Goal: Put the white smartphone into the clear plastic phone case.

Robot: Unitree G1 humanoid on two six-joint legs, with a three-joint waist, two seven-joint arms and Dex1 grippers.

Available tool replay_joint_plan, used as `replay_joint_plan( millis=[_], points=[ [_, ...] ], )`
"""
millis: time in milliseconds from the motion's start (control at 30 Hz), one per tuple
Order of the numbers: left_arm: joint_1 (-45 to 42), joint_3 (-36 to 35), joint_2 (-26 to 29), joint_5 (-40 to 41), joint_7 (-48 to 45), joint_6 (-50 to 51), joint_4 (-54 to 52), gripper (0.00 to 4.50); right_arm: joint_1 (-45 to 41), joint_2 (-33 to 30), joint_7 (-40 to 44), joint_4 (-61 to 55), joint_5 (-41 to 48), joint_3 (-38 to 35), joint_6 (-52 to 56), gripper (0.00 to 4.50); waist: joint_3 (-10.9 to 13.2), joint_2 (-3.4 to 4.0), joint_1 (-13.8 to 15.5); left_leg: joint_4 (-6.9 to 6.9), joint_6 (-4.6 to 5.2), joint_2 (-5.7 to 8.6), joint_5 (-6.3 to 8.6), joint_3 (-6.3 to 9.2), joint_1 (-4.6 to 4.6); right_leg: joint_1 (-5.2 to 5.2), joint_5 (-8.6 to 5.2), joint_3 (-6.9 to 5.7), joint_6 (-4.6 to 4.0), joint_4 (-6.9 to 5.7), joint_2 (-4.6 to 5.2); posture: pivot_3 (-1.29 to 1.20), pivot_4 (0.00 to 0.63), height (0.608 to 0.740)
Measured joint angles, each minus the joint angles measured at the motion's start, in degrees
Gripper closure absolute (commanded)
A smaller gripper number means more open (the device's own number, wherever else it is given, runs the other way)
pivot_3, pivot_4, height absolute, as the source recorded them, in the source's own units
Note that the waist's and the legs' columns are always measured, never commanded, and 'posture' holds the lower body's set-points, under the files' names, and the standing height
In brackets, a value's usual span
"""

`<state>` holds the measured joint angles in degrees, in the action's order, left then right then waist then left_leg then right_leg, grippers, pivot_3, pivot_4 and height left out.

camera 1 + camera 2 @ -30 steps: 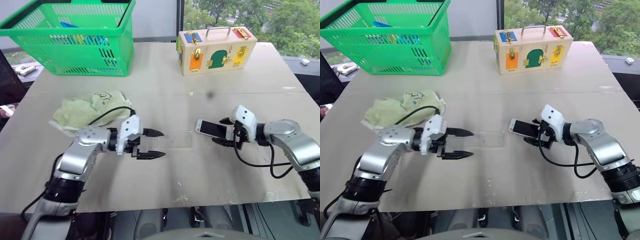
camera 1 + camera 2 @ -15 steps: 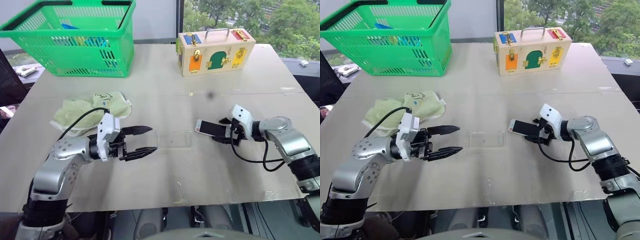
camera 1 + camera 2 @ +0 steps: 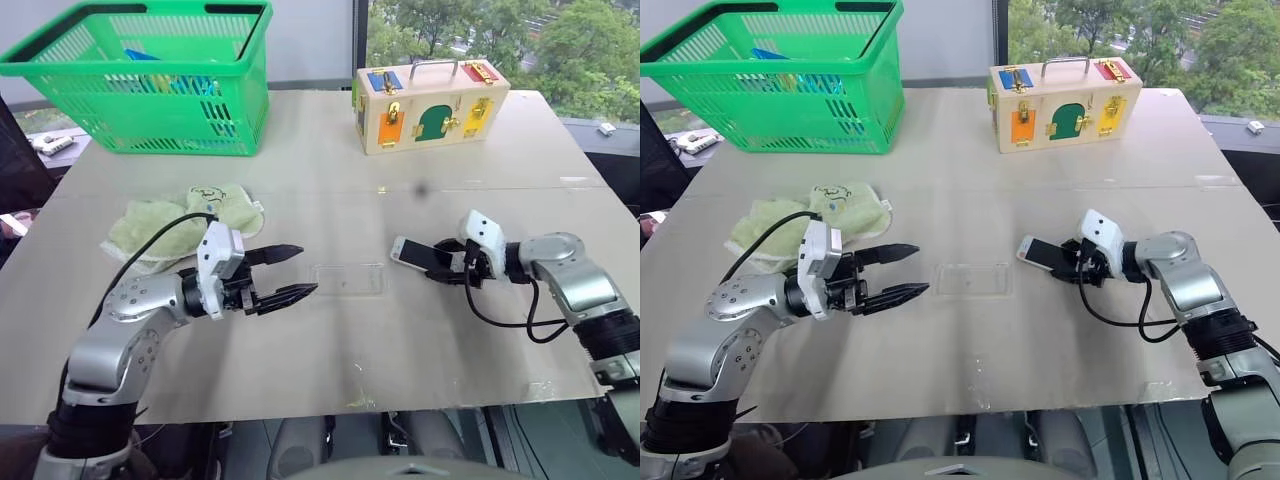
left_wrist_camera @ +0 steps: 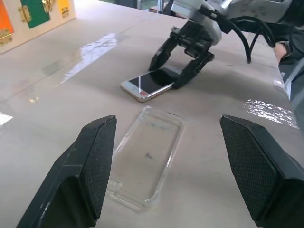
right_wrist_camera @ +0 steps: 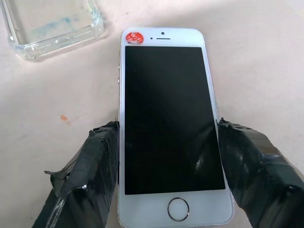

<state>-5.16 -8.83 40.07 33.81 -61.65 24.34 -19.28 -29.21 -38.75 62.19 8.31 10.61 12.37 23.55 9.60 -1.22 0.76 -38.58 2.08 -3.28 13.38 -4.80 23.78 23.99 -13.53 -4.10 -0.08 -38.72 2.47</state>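
At centre frame you see the case (image 3: pixel 348 278) flat on the table (image 3: pixel 330 200), the phone (image 3: pixel 418 255) just right of it, towel (image 3: pixel 180 222) left, basket (image 3: pixel 150 75) upper left, box (image 3: pixel 432 102) upper right.

Surface: a pale beige table (image 3: pixel 330 160).
Far left: a green plastic basket (image 3: pixel 150 75).
Far right: a wooden latch box (image 3: pixel 430 103) with coloured doors.
Near left: a crumpled pale green towel (image 3: pixel 180 220).
Middle: the clear plastic phone case (image 3: pixel 348 279), lying flat.
Beside it, apart: the white smartphone (image 3: pixel 420 256), screen up.
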Motion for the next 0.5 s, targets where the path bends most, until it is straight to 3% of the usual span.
replay_joint_plan(
  millis=[267,500],
  points=[
    [2.5,0.0,-0.1,-1.8,0.1,-2.7,5.7,0.90,-1.5,1.7,-0.8,-15.9,2.8,0.7,7.0,1.74,0.1,0.09,-0.2,0.27,-0.01,-0.01,-0.01,-0.21,0.05,0.26,0.00,0.19,0.00,0.06,-0.05,0.00,0.150,0.740],
    [3.6,0.0,0.2,-2.5,-1.0,-4.7,8.0,0.90,-5.2,6.6,-4.5,-22.3,1.1,7.1,11.8,1.74,0.1,0.10,0.1,0.27,-0.01,0.00,0.00,-0.21,0.10,0.31,0.00,0.15,-0.02,0.09,0.05,0.00,0.150,0.740]
  ],
)
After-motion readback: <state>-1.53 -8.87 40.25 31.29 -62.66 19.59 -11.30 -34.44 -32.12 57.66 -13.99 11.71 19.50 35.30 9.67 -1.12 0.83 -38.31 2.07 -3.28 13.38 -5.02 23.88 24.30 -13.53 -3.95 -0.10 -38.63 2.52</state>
